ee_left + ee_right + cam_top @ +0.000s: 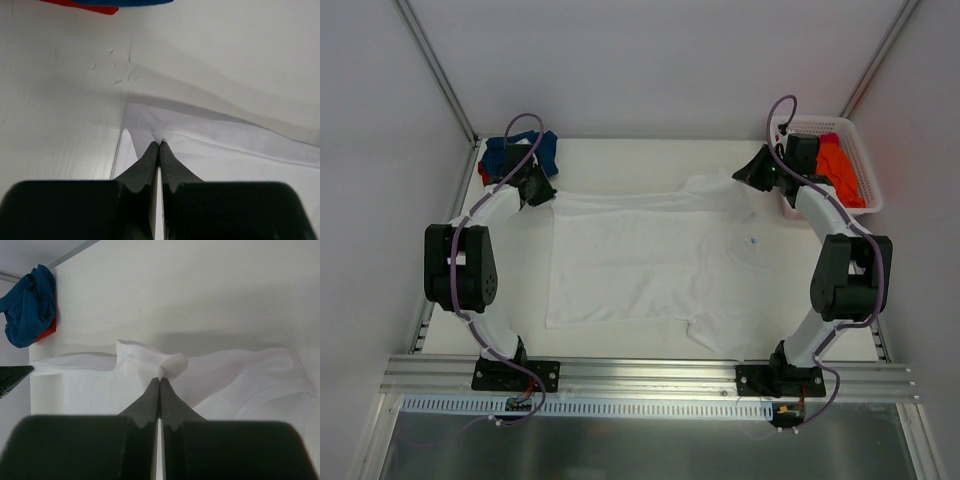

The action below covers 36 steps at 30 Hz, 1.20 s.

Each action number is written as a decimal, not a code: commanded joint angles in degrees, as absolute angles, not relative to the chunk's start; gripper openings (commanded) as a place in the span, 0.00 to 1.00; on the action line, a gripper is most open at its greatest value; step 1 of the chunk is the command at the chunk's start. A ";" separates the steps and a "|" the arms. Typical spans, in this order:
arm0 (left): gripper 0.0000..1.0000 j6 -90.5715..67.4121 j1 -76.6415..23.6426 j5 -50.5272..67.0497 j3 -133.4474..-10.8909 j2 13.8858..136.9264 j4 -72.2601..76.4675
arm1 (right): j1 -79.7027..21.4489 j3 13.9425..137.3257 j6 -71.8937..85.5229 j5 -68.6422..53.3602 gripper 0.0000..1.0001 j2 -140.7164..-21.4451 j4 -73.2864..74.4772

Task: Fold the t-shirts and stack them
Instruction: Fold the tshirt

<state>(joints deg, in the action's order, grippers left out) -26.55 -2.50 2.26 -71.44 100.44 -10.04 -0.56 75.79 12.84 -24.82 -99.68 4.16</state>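
Note:
The large white t-shirt (640, 260) lies spread across the middle of the table. My left gripper (542, 192) is shut on its far left corner, and the wrist view shows the pinched cloth at the fingertips (159, 143). My right gripper (752, 172) is shut on a bunched fold at the shirt's far right edge (159, 379). A blue t-shirt (515, 152) lies crumpled over a red one (483, 172) in the far left corner. The blue t-shirt (27, 310) also shows in the right wrist view. An orange t-shirt (840, 170) fills the basket.
The white lattice basket (820, 123) stands at the far right corner, just behind my right arm. Walls close in the table at the back and on both sides. A metal rail (640, 375) carrying both arm bases runs along the near edge.

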 commanded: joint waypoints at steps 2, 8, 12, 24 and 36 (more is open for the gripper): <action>0.00 -26.98 -1.85 1.05 -68.56 95.19 -9.14 | -0.35 71.64 12.39 -23.30 0.00 -92.48 2.90; 0.00 -27.33 -1.85 0.97 -64.60 91.50 -8.26 | -0.26 65.57 12.74 -21.18 0.00 -86.58 2.90; 0.00 -27.95 -1.85 1.67 -62.67 90.09 -8.09 | -0.26 63.11 13.36 -20.22 0.00 -82.98 3.60; 0.00 -29.18 -3.16 2.55 -56.61 88.15 -6.59 | -0.26 56.08 15.03 -19.07 0.00 -79.10 4.04; 0.00 -29.71 -5.27 2.64 -52.39 86.14 -5.71 | -1.23 49.14 17.58 -16.79 0.00 -73.04 4.22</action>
